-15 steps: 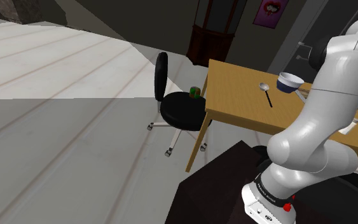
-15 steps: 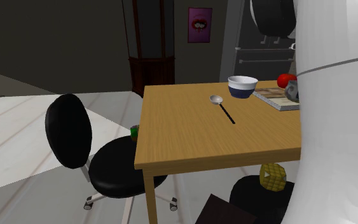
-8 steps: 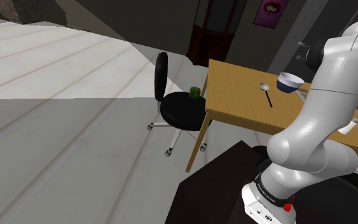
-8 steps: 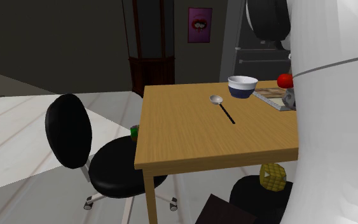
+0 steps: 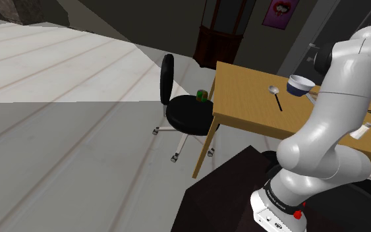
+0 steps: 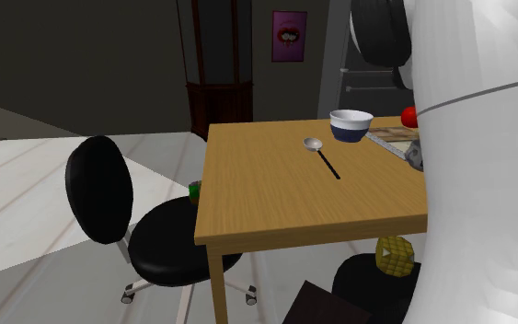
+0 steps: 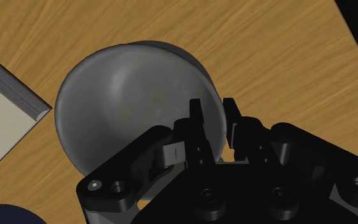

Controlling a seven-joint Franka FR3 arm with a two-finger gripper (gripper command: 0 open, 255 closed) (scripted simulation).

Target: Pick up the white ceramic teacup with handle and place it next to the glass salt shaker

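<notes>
Between fingers (image 7: 196, 118): grey teacup (image 7: 126, 95) wall (one inside, one outside), clamped narrow.

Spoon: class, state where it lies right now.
In the second exterior view, the spoon lies on the table, just left of the bowl and slightly nearer the camera.

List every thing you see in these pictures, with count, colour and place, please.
table: one, tan wood, beside the office chairs
book: one, pale pages, on the table
teacup: one, grey-white, over the table near the book
bowl: one, white and dark blue, on the table
spoon: one, silver with black handle, beside the bowl
office chairs: two, black, one at the table's side and one at its near edge
poster: one, pink, back wall
cabinet: one, dark wood, behind the table
arm: one, white, over the table
gripper: one, black, clasping the teacup's rim
</notes>
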